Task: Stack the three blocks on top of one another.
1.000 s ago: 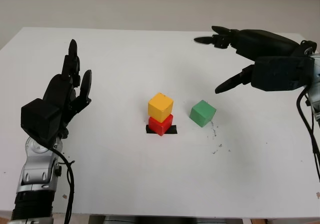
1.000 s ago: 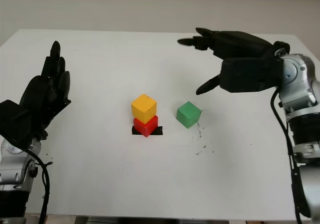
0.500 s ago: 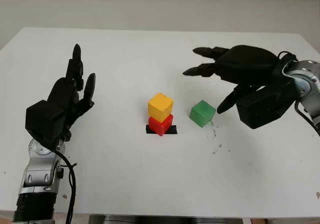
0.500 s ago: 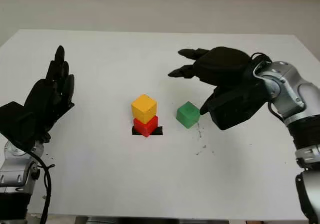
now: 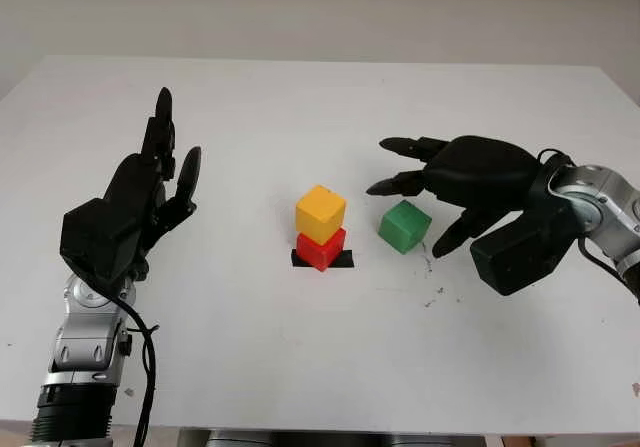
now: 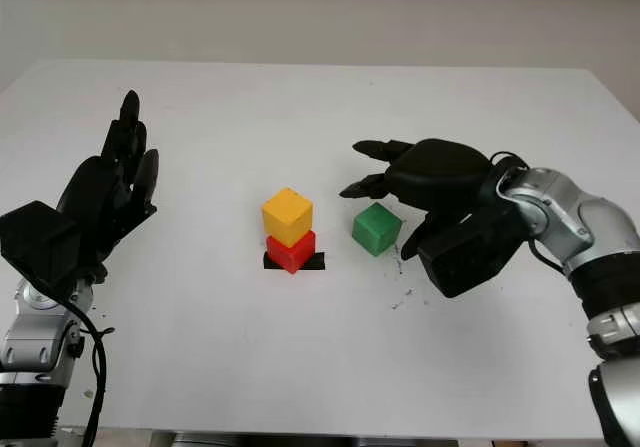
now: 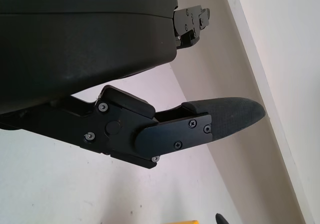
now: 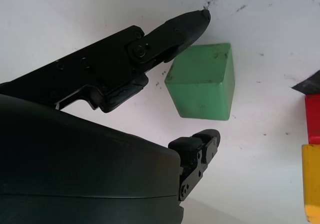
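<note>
Watching right hand (image 5: pixel 425 192): I see my black three-finger hand open around the green cube-shaped block (image 5: pixel 405 226), fingers on either side, not clearly touching it.
Green block: on the white table (image 5: pixel 300 347), just right of the stack, apart from it.
Stack: yellow cube (image 5: pixel 321 214) on red cube (image 5: pixel 321 249), over a black tape strip (image 5: pixel 343 259) partly hidden beneath.
Left hand (image 5: pixel 140 197): open, raised at the table's left, well away.

Yellow block (image 5: pixel 321 213) atop red block (image 5: pixel 322 249), green block (image 5: pixel 404 226) beside
</note>
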You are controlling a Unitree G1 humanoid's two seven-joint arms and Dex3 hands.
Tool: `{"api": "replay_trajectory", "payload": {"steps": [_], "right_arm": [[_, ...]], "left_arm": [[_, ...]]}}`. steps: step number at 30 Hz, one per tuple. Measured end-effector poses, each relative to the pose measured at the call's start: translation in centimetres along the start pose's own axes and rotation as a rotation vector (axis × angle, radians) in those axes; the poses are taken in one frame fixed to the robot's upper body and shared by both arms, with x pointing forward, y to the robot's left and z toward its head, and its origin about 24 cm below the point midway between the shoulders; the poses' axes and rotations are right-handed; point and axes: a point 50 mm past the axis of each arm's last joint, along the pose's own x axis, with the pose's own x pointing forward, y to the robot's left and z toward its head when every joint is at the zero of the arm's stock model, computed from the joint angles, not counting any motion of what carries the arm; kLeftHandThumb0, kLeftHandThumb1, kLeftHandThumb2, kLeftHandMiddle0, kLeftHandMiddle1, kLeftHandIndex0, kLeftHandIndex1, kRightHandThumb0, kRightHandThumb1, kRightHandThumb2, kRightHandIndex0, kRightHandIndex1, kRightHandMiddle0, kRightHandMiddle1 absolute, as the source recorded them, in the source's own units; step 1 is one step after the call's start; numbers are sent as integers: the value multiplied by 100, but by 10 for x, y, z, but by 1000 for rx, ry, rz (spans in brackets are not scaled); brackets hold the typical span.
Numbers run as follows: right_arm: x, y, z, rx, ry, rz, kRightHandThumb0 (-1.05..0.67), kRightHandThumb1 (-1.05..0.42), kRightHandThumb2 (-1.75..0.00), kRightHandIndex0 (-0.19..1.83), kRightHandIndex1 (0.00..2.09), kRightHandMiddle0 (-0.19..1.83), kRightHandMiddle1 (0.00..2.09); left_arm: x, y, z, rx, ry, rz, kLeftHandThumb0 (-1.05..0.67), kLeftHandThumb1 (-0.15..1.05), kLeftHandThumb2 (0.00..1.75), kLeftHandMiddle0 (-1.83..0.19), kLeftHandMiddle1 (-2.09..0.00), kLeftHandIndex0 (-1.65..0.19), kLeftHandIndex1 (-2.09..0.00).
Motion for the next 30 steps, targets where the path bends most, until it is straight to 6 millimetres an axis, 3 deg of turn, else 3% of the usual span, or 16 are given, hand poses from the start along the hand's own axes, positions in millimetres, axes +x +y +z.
{"api": "replay_trajectory", "payload": {"steps": [17,21,22,25,30], "right_arm": [[7,20,-1,33,15,-82,-51,-89,-7,12,9,63,24],[7,18,-2,41,9,-117,-38,-95,-6,24,7,47,103],[7,18,-2,45,5,-129,-36,-95,-6,26,8,47,112],[7,18,-3,51,-3,-139,-37,-98,-6,28,7,43,128],[7,14,-5,54,-6,-147,-36,-98,-5,30,7,42,133]], "left_arm": [[1,-2,5,19,7,3,-85,105,64,19,0,19,0],[1,-3,5,20,10,-1,-83,105,63,19,0,19,0],[1,-3,5,20,11,-3,-83,105,63,19,0,19,0],[1,-4,5,31,13,-5,-83,105,64,19,0,19,0],[2,-5,6,41,7,-7,-81,105,64,19,0,19,0]]}}
